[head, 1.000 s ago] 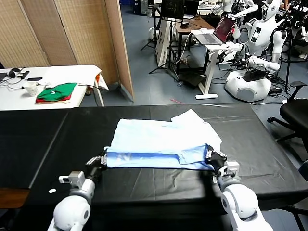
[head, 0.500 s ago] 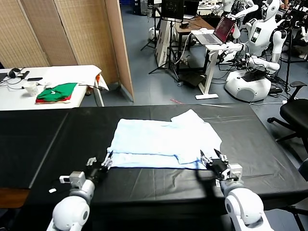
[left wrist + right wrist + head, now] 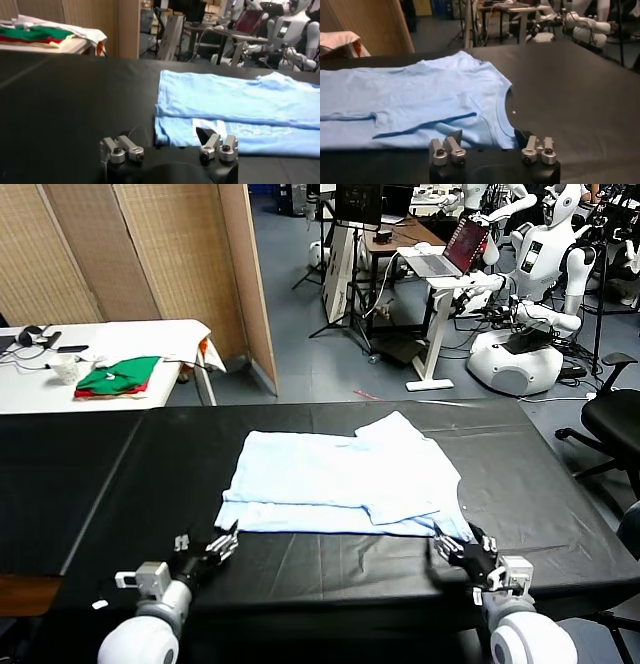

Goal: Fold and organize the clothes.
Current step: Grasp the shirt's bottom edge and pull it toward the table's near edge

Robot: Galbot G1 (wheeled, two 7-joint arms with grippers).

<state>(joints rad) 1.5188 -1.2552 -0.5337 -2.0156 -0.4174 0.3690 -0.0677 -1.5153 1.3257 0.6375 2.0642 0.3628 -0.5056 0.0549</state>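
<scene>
Black table (image 3: 120, 484), blue T-shirt (image 3: 340, 479), perhaps unobstructed

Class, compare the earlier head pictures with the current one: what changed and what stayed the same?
Both end effectors let go of the T-shirt's near edge and drew back toward the robot: left end effector, right end effector. The dropped edge now lies flat. The shirt's place on the black table and the background are unchanged.

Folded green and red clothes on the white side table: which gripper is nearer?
Left. The left gripper sits off the T-shirt's near left corner, on the green and red clothes' side. The right gripper is off the shirt's near right corner.
</scene>
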